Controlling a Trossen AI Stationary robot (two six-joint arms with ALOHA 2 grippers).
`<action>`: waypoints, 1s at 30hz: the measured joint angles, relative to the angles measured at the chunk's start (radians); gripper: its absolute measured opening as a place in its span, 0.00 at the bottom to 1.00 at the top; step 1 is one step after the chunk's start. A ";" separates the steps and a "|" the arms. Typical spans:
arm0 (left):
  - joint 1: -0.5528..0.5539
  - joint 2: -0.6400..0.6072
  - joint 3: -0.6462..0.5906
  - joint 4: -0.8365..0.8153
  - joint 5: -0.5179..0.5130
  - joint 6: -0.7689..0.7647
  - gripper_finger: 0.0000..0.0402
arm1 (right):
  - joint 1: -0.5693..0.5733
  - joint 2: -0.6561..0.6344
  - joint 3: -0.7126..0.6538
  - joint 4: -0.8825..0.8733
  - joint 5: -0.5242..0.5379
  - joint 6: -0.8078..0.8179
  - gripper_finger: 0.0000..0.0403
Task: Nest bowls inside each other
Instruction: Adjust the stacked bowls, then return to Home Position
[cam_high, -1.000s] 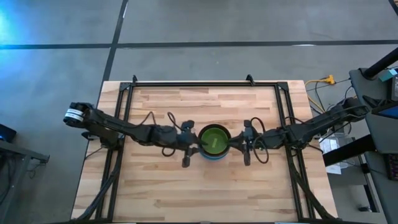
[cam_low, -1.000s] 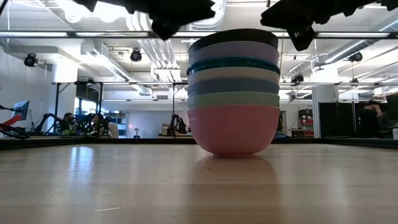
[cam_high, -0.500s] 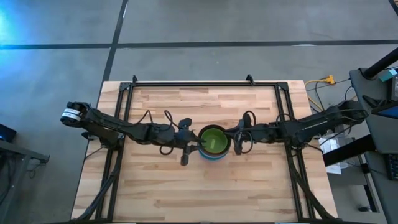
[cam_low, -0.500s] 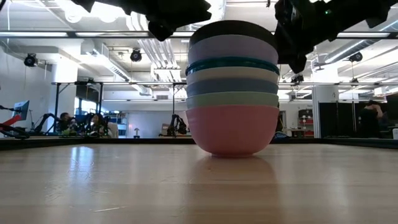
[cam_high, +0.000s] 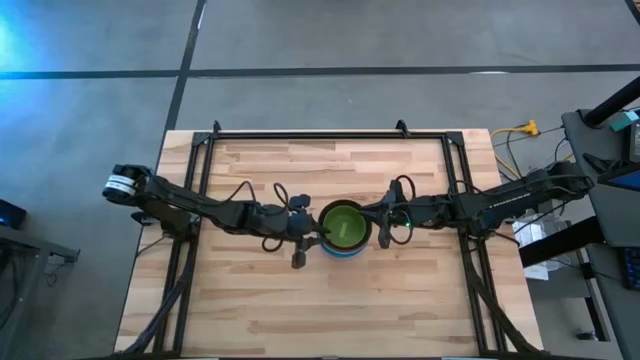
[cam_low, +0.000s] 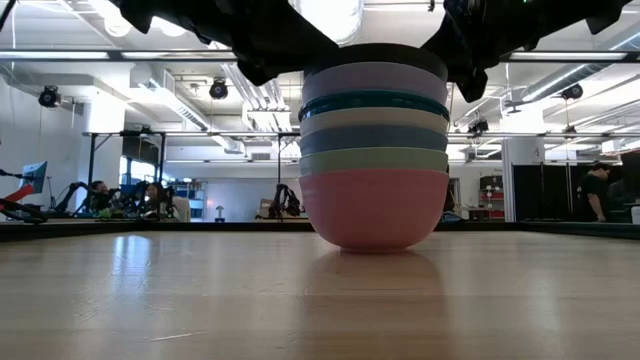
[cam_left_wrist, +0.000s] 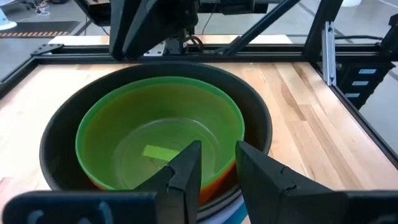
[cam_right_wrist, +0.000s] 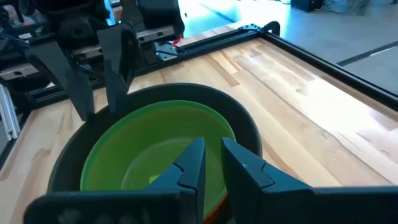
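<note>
One stack of nested bowls (cam_low: 374, 150) stands mid-surface (cam_low: 150, 300), pink at the base, lime green bowl (cam_left_wrist: 158, 137) innermost over what looks like a red one. Light, stiff and slick, they are best pinched at the rim. Left gripper (cam_left_wrist: 214, 163) and right gripper (cam_right_wrist: 211, 160) flank the stack, fingers narrowly apart, holding nothing.

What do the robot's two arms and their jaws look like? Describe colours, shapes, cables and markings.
Both arms are dark, slender and jointed, with black cables looping beside them. The left arm has a white band at its outer end. Each gripper, left and right, ends in two black angular tapering jaws.
</note>
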 joint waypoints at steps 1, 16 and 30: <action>0.000 0.001 0.000 0.000 0.000 0.000 0.21 | 0.000 0.000 0.001 0.000 -0.002 0.000 0.12; 0.000 -0.203 0.000 0.019 -0.073 0.003 0.21 | -0.001 -0.019 0.077 0.180 -0.141 -0.052 0.12; 0.129 -0.563 -0.001 0.037 -0.085 0.011 0.21 | -0.287 -0.118 0.117 0.785 -0.508 -0.018 0.12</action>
